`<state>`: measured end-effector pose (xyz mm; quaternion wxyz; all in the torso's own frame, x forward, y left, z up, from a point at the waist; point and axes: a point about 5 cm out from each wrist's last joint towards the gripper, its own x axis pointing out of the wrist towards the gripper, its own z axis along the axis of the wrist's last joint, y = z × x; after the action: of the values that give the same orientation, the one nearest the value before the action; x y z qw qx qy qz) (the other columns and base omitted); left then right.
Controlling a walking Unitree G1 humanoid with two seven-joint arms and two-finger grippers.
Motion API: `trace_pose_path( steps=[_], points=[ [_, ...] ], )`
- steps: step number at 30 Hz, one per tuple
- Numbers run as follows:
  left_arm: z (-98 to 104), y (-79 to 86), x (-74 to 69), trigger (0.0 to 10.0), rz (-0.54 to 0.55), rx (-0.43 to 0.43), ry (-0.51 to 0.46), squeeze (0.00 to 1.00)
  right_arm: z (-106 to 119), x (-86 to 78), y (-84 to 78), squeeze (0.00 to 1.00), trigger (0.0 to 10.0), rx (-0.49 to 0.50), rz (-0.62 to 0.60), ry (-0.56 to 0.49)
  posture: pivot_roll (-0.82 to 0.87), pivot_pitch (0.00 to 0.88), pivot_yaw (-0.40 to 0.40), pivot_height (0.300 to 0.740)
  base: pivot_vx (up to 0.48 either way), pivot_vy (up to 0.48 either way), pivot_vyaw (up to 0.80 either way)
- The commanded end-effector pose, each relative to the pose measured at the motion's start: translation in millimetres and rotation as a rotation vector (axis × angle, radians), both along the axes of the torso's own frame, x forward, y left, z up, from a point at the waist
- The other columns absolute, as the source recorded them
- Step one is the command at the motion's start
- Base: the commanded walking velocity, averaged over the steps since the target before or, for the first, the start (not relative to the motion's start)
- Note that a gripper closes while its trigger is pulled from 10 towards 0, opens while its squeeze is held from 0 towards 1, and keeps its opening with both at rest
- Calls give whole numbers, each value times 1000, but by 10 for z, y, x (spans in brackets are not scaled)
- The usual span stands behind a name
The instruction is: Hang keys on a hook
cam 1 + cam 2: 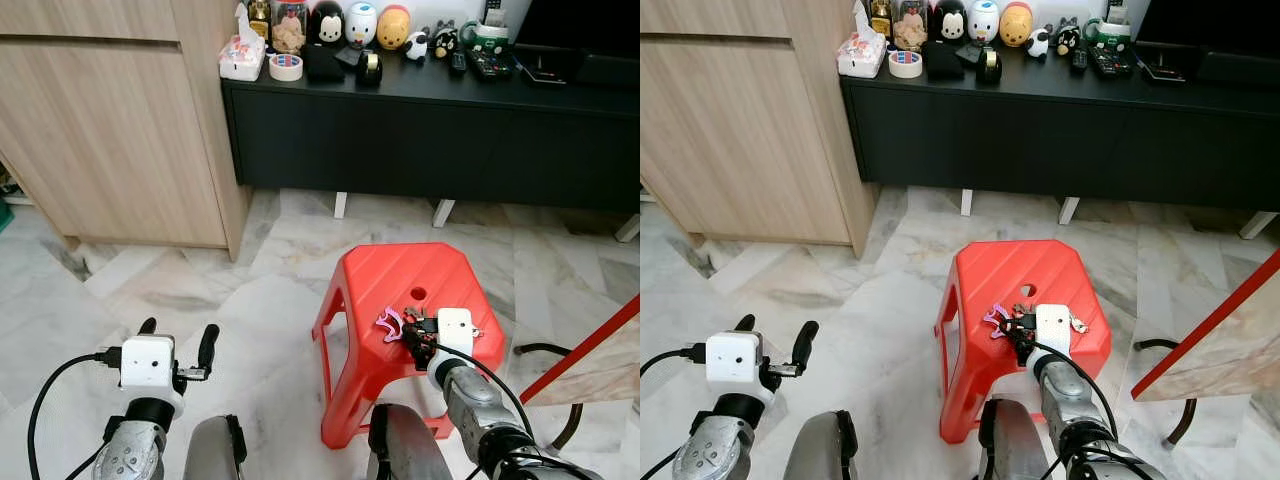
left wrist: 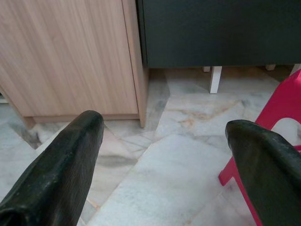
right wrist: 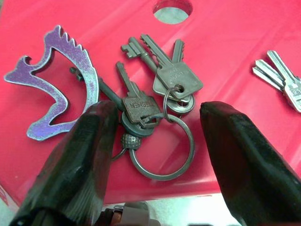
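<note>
Right up against the lens, your right gripper (image 3: 155, 155) is sitting with its two black fingers (image 3: 70, 165) spread wide, and the keys (image 3: 150, 101) are lying flat on the red stool (image 1: 400, 275) right in the gap between them. So you're still at the pickup step, nothing is being held yet. The big split ring is resting closest to the jaws, roughly centred between the fingertips, with the key blades fanning out beyond it and the purple dragon-shaped charm (image 3: 56, 80) lying off past one finger. A second, smaller set of keys (image 3: 282, 80) is lying past the other finger, outside the gap, so you're probably not going to snag it by accident.

Next move, as I'm reading it: you're needing to drop a touch lower so the tips are bracketing the ring or the key heads, then close. Everything's lying flat on smooth plastic, so it could be skating away if you pinch too high.

Your left gripper (image 1: 178, 345) is hovering out over the marble floor (image 2: 178, 155), jaws also apart, carrying nothing. I'm not spotting a hook anywhere, so you're likely looking at some walking after the grab.
</note>
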<state>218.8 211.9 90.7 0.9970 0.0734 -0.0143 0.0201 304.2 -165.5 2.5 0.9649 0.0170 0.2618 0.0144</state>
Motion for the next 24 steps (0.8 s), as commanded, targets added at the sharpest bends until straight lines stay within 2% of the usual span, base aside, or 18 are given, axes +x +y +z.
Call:
trace_pose_path(
  steps=[1, 9, 10, 11, 12, 24],
  points=[
    [-11, -10, -25, 10000, -6, 8, 20, 0, -45, -36, -21, 0, 10000, -12, -8, 34, 129, 127, -90, 564, 0, 0, 0],
    [-25, -11, -9, 10000, -11, 8, 28, 0, -120, -103, -7, 0, 10000, -24, 1, 80, 130, 117, -90, 564, 0, 0, 0],
    [-26, -13, -3, 10000, -12, 8, 29, 0, -154, -135, 1, 0, 9451, -34, 7, 102, 131, 114, -90, 564, 0, 0, 0],
    [-27, -15, -1, 10000, -13, 9, 30, 0, -170, -150, 5, 0, 3255, -37, 7, 111, 133, 113, -90, 564, 0, 0, 0],
    [-27, -18, 3, 10000, -14, 9, 31, 0, -201, -183, 19, 0, 0, -32, 11, 123, 135, 110, -90, 564, 0, 0, 0],
    [-59, -30, 36, 10000, -34, 24, 44, 0, -269, -255, 54, 0, 0, -16, 0, 151, 130, 94, -83, 564, 0, 0, 0]
  ],
)
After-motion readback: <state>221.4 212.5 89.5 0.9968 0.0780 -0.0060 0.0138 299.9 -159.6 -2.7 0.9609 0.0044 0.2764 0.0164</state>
